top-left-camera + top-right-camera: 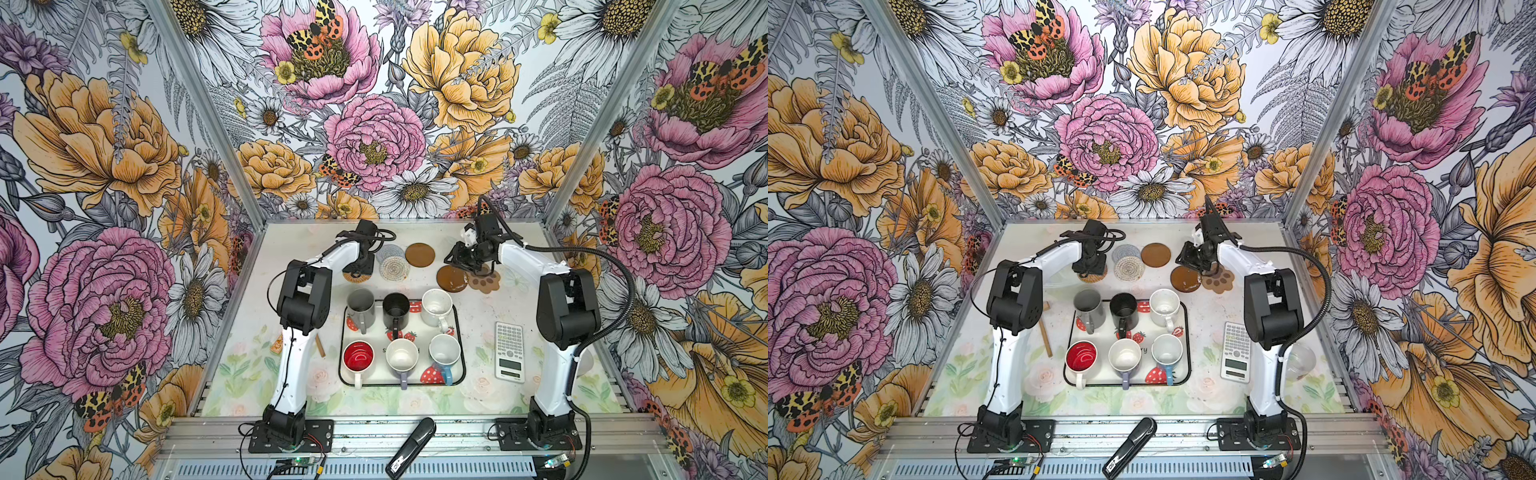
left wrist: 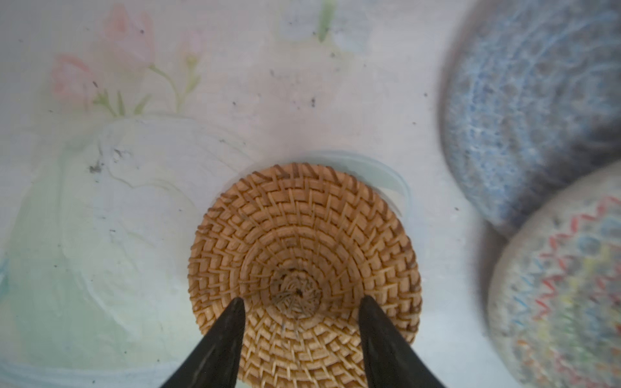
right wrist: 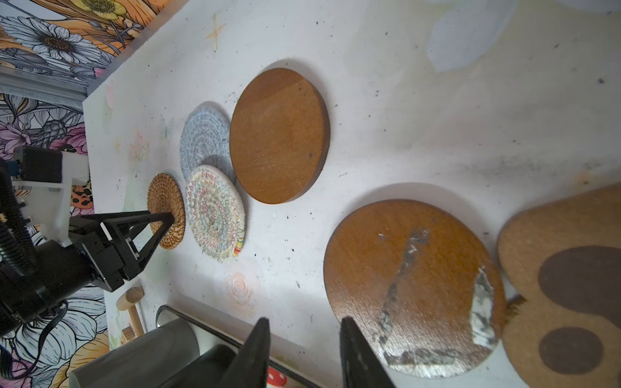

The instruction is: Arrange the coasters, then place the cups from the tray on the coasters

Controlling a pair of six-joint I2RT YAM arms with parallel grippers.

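Step (judged): arranging coasters; cups not yet touched.
L claw (image 2: 302, 298): fingers apart, nothing clamped btwn them; both tips sit on top face of rattan coaster (image 2: 302, 235), either side of its woven centre.
Key relation: rattan coaster lies straight under L claw, flat on worktop (image 1: 478, 316). It's round, so no long axis to line up w/. Tips are on the face, not round the rim, so a push or drag looks likelier than a pinch.
Neighbours: cream crochet coaster (image 2: 564, 285) just beside rattan, gap showing. It overlaps grey-blue crochet coaster (image 2: 524, 111), cream on top.
R claw (image 3: 304, 319): fingers apart, empty, by the rim of worn brown disc (image 3: 413, 285), on the tray side of it.
R-side coasters: worn disc meets paw coaster (image 3: 571, 285) at one edge; clean brown disc (image 3: 279, 134) lies apart, farther back.
Nearer arm: L for rattan + both crochet; R for both discs + paw.
Cups: all six upright on tray (image 1: 378, 376), e.g. grey cup (image 1: 360, 307) in back row; none held.
Hidden/unclear:
- In both top views L claw covers most of rattan and R claw covers part of worn disc.
- Can't tell if L tips press or just rest.
- Can't tell which of worn disc / paw is on top.
- Paw is cut off by frame edge in R wrist view.
- Crochet pair is blurred in L wrist view.
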